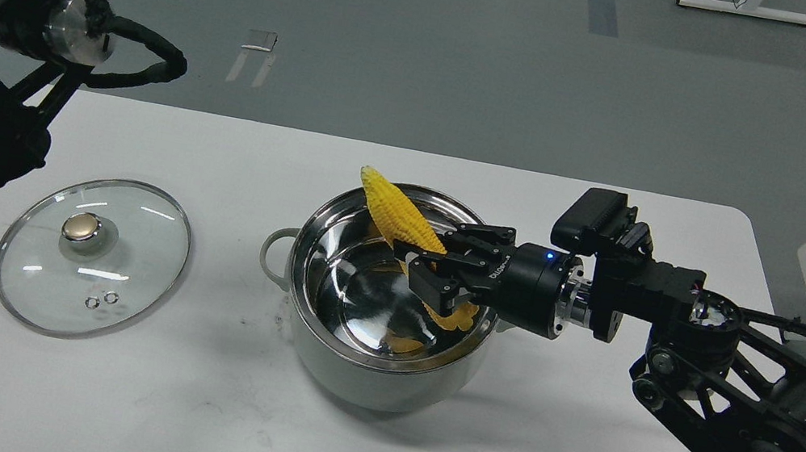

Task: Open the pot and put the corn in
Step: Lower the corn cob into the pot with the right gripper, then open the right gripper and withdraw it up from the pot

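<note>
Over the open pot (378, 373), in the head view, the right gripper (437, 268) clamps the corn (401, 213) near its middle; the cob's long axis slants from its tip above the pot's far-left rim down to its butt inside the steel bowl by the right wall; release looks due, since the cob already hangs within the rim; the right arm alone is at the pot; the left gripper is out of view; the glass lid (113, 292) lies flat well left of the pot; small white lettering on the gripper body is unreadable.
</note>
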`<state>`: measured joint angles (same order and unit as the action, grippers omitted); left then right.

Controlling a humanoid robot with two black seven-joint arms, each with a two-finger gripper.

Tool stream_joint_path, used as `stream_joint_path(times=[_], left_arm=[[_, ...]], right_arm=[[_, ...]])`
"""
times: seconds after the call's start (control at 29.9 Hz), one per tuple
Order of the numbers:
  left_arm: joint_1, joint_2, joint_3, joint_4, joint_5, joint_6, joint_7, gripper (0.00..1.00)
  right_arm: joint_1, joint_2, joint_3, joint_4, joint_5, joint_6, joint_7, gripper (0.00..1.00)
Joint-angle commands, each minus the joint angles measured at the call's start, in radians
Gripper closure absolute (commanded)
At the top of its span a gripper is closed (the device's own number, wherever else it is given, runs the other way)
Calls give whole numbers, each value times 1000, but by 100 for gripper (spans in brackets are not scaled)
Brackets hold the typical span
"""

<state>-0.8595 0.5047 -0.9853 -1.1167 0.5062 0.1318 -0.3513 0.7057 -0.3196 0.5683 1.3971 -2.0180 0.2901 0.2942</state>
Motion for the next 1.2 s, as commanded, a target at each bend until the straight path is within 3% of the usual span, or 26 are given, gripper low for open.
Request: stream_joint_path(times=[0.0,0.03,0.3,0.43,0.74,0.97,1.17], left_arm=[[0,0,-3,0,0,0,0,3],[0,0,-3,0,0,-1,0,3],[0,0,-3,-2,0,-1,0,3],[0,0,-3,-3,0,-1,0,3],[0,5,-3,-11,0,-3,0,3],[2,34,-1,-12,0,-3,-2,3],[4,74,-3,-12,-8,-3,-5,2]], right_arm=[[8,4,-4,-15,-7,1,0,58],[6,4,-5,-13,-7,1,-1,52],[17,14,-27,-18,-5,1,-1,32],[17,14,-27,-18,-5,1,-1,3],[54,17,4,-4,4,-2,-1,1],[78,17,293,-6,33,-3,-1,0],[80,5,553,-24,296,-8,-7,0]])
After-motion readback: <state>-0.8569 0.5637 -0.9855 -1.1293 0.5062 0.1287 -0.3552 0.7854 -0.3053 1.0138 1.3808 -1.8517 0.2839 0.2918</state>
